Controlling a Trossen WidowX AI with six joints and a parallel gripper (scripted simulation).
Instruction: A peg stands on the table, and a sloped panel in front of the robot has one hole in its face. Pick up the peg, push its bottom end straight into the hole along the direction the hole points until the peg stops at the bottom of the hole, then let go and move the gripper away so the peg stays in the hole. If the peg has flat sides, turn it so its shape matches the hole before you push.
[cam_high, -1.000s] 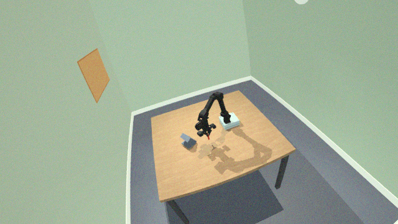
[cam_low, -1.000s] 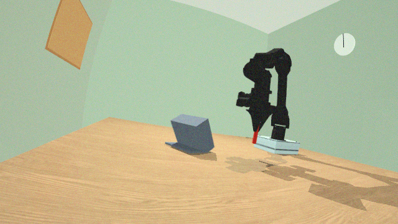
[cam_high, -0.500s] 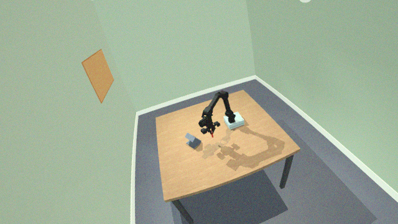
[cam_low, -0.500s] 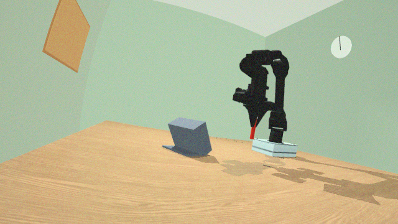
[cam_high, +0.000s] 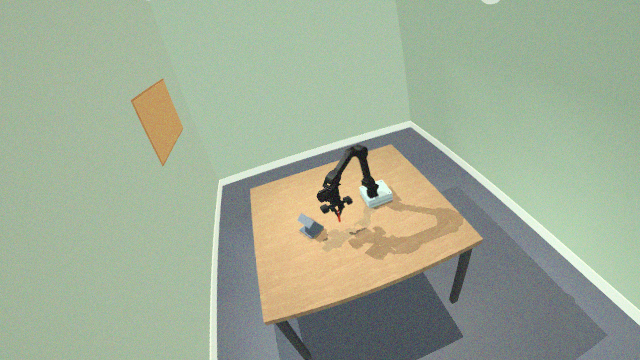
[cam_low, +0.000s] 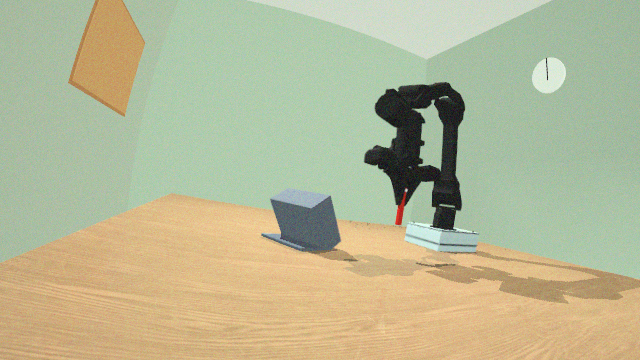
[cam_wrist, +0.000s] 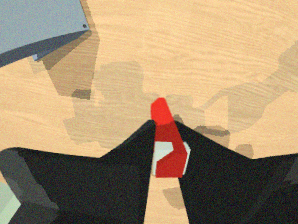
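Gripper (cam_high: 339, 213) (cam_low: 401, 202) (cam_wrist: 161, 125) closed around the red peg (cam_high: 339, 218) (cam_low: 399, 214) (cam_wrist: 169, 140), its end protruding below.

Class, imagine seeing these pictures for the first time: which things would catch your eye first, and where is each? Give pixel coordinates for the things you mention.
The bright red peg (cam_high: 339, 218) (cam_low: 399, 214) (cam_wrist: 161, 111) stands out most, held above the table by the gripper (cam_high: 338, 213) (cam_low: 401, 202) (cam_wrist: 161, 125). Next comes the black arm (cam_high: 345, 165) (cam_low: 450, 145), arching up from its pale base (cam_high: 386, 198) (cam_low: 422, 239). The blue-grey sloped block (cam_high: 313, 230) (cam_low: 306, 222) (cam_wrist: 40, 22) sits apart on the table, left of the peg in the exterior view.
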